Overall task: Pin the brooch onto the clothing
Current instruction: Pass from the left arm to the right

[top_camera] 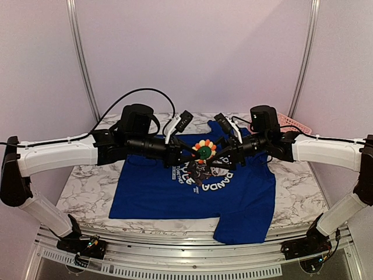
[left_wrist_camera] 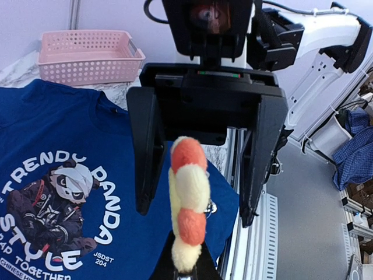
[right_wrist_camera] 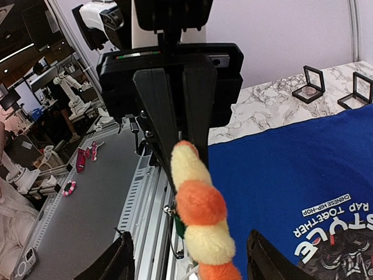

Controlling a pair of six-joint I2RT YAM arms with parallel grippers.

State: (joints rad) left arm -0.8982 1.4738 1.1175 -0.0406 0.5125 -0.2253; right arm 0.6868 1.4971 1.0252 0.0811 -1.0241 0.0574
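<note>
Brooch (top_camera: 203,151), seemingly soft and light: left gripper (left_wrist_camera: 185,269) is pinching its six-o'clock rim, right gripper (left_wrist_camera: 195,213) is closing around the brooch

place: robotics lab | evidence: white booth walls (top_camera: 192,52); marble-top bench (top_camera: 87,186); other robot stations (right_wrist_camera: 64,93)

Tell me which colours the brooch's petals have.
Yellow and orange, around a green centre; the brooch shows best in the top external view.
</note>
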